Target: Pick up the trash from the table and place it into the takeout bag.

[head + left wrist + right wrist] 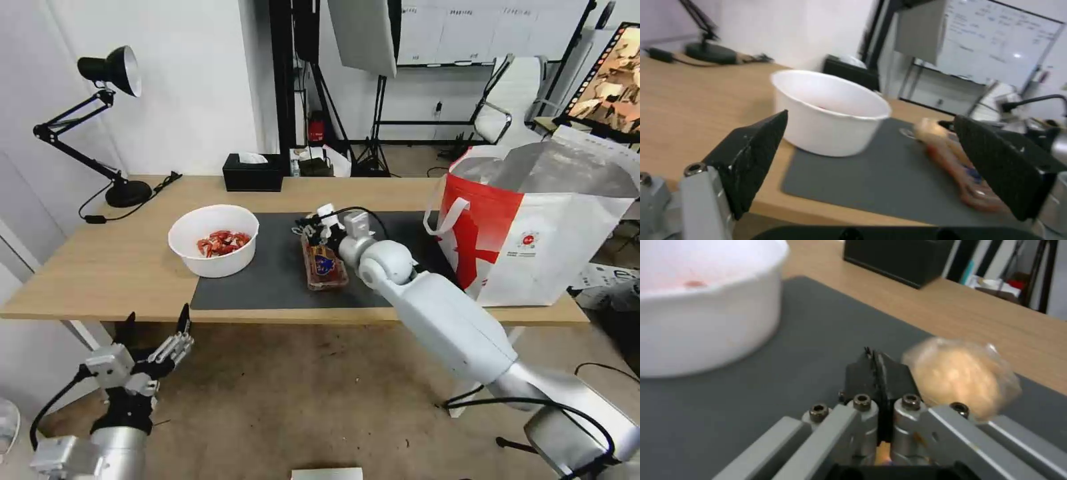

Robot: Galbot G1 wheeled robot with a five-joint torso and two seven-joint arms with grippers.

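Observation:
My right gripper (301,230) reaches over the dark grey mat (267,280) at the far end of the clear clamshell tray (325,267) of food scraps. Its fingers (876,373) are pressed shut, and I see nothing held between them. The tan lump in clear wrap (960,376) lies just beside them. The white bowl of red shells (213,240) stands at the mat's left edge. The takeout bag (553,227) stands open at the table's right end. My left gripper (158,313) is held open in front of the table, above the height of its top, facing the bowl (831,110) and the tray (960,166).
A black tissue box (252,172) sits at the back edge of the light-wood table (100,267). A black desk lamp (110,73) with its cable stands at the back left. Bare floor lies in front of the table.

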